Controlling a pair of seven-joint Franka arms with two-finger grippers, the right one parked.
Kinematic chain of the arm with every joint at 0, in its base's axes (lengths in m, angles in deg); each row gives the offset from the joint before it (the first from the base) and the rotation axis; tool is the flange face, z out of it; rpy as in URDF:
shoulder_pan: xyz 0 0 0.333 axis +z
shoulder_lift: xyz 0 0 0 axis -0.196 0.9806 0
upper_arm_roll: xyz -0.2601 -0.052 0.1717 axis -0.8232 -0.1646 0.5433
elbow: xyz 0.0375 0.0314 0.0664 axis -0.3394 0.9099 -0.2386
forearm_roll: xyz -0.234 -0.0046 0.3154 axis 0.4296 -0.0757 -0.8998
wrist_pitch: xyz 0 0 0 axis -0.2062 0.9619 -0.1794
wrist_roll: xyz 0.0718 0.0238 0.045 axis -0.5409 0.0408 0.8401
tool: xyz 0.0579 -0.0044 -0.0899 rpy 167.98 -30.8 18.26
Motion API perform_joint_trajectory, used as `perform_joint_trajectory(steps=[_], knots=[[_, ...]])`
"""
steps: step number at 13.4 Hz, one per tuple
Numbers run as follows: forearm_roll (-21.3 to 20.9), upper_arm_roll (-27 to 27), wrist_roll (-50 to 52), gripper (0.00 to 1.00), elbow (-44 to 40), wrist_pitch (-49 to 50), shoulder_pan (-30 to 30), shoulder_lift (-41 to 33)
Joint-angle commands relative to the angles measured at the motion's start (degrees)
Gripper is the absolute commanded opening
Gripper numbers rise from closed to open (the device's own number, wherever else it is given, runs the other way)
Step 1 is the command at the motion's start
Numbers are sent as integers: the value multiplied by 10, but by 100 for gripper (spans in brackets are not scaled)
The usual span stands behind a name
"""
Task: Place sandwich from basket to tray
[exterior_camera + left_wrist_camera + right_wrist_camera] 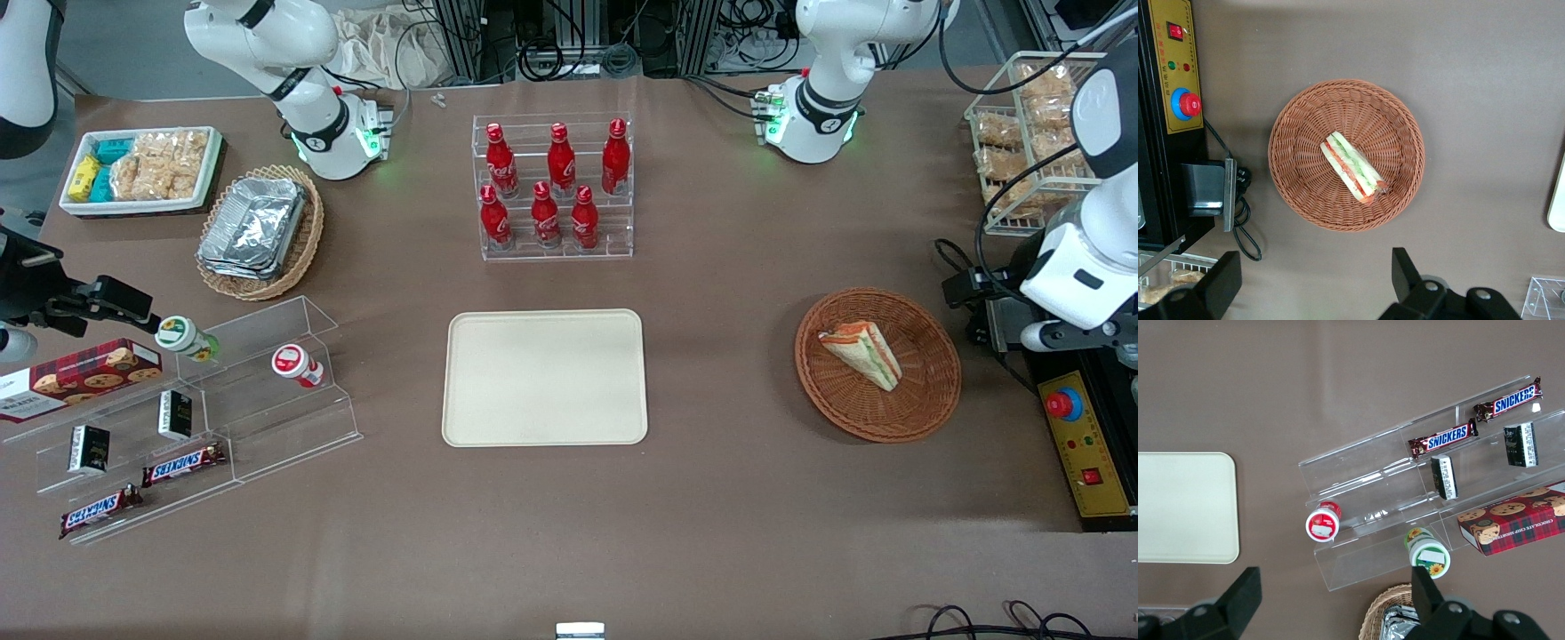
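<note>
Gripper (1313,283) high above the table, fingers spread wide and empty; sandwich (861,354) lies in the basket (925,404) at right-centre of the front frame, long axis diagonal, below the gripper; tray (544,418) sits mid-frame.

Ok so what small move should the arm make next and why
Probably lower the gripper toward the sandwich. It hangs open above the table beside the basket, the sandwich lies untouched inside, and the tray holds nothing yet.
</note>
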Motion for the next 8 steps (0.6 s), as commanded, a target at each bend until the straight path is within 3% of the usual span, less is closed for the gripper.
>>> perform_joint_trajectory(steps=[1, 5, 8], knots=[[9, 4, -1, 100, -16, 17, -5, 6], [9, 4, -3, 100, -14, 21, -5, 6], [10, 7, -1, 100, 35, 7, 0, -12]])
